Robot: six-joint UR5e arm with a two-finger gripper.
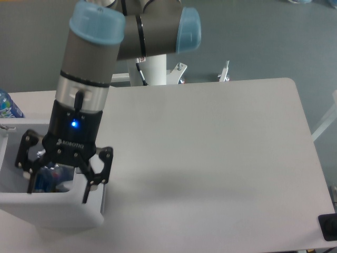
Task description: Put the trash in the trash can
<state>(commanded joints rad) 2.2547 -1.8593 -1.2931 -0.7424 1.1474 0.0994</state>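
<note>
White tabletop fills the view, grey floor behind it. The gripper hangs over the white trash can at the left edge, fingers spread wide, holding nothing. Something blue, blurred, lies inside the bin beneath them.

Lab — robot arm, bare table

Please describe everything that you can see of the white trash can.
The trash can is a white, plastic-looking bin with rounded corners at the table's left edge, partly cut off by the frame. Its thick rim faces up, and something blue shows inside. The open gripper hangs over its opening and hides much of the interior. Whether it touches the bin cannot be told.
</note>
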